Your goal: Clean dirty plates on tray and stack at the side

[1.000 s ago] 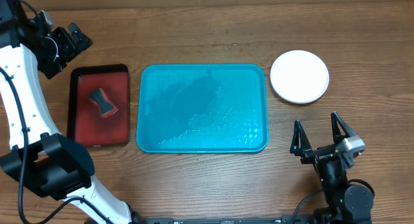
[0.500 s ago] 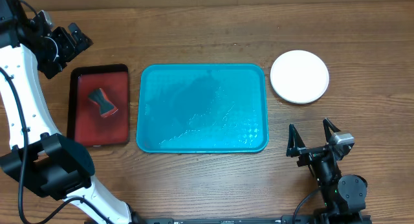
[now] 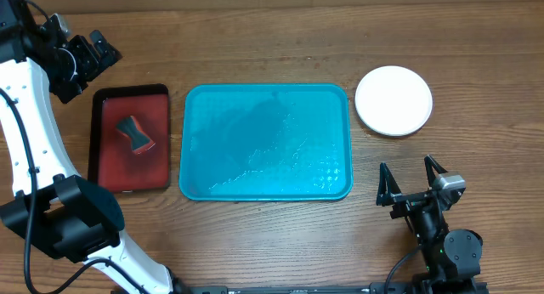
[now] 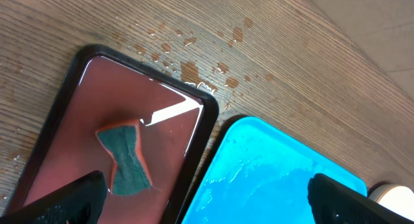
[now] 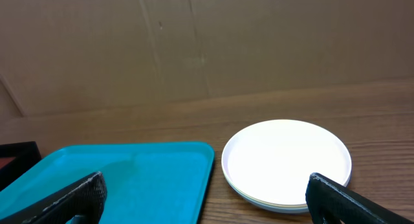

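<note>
Nearest the base, the right gripper (image 3: 408, 168) hung over bare wood with its fingers spread wide, holding nothing. Beyond it lay the tray (image 3: 255, 149), wet and bare. The plates (image 3: 393, 100) sat stacked just right of the tray's far corner, white on top. At the far left, the left gripper (image 3: 93, 56), also spread, hovered past a dark red tray (image 3: 110, 171) holding a sponge (image 3: 136, 134).

The left arm (image 3: 28, 128) has white shells, bulky black joints and a thin black cable along it. The right arm (image 3: 444, 239) is all black, with a silver block by the right gripper (image 3: 406, 167).
</note>
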Controlling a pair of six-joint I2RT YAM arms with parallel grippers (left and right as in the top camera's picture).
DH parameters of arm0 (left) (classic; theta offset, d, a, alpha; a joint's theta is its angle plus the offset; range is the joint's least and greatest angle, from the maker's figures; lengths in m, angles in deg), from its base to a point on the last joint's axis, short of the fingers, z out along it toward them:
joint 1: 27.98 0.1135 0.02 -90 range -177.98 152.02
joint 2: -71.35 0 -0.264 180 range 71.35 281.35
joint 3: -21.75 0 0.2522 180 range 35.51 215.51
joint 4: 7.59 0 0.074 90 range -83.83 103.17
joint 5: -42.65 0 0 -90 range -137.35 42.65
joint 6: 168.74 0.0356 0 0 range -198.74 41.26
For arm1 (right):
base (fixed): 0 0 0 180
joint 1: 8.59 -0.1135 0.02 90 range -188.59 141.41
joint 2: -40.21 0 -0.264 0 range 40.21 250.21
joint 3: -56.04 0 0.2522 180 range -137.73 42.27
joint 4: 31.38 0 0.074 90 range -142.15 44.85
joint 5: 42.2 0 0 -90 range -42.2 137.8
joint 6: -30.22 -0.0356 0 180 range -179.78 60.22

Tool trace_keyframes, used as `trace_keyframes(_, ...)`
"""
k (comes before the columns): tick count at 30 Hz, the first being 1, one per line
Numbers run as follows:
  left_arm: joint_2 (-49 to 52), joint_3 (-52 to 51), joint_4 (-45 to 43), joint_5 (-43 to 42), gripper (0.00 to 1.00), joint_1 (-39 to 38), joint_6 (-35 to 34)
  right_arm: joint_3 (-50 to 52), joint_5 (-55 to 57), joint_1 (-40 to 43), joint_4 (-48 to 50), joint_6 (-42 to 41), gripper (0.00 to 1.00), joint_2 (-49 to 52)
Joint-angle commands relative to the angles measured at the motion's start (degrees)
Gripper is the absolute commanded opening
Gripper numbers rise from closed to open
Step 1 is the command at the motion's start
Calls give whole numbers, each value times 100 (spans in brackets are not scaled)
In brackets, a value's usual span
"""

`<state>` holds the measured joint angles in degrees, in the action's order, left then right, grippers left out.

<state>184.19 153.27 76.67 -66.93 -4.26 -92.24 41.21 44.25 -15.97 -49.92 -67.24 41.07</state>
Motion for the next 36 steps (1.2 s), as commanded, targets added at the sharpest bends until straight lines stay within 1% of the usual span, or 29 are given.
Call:
trace_keyframes(1, 31, 9, -7, -79, 100, -20, 66, 59, 52, -2, 15, -20, 100, -46)
trace_keyframes(7, 52, 4, 22, -57, 100, -20, 101, 59, 52, -2, 15, -20, 100, -46)
trace_keyframes(10, 52, 4, 153, 149, 100, 0, 153, 59, 52, -2, 15, -20, 100, -46)
trace_keyframes(15, 20, 4, 671, 221, 100, 39, 173, 59, 52, -2, 15, -20, 100, -46)
trace_keyframes(18, -240, -42, 898, 216, 100, 4, 173, 59, 52, -2, 15, -20, 100, -46)
trace_keyframes(21, -761, -328, 800, 323, 100, -155, 258, 59, 50, -2, 15, -20, 100, -46)
trace_keyframes(23, -1353, -796, 535, 518, 100, -341, 531, 59, 52, -2, 15, -20, 100, -46)
trace_keyframes(25, -1784, -1209, 273, 516, 100, -452, 754, 59, 50, -2, 15, -20, 100, -46)
trace_keyframes(29, -2911, -2483, -461, 516, 100, -723, 1204, 59, 52, -2, 15, -22, 100, -46)
trace_keyframes(32, -3733, -3534, -1058, 496, 100, -957, 1357, 59, 52, -2, 15, -20, 100, -46)
trace_keyframes(36, -4948, -5031, -1882, 452, 100, -1294, 1333, 59, 52, -2, 15, -20, 100, -46)
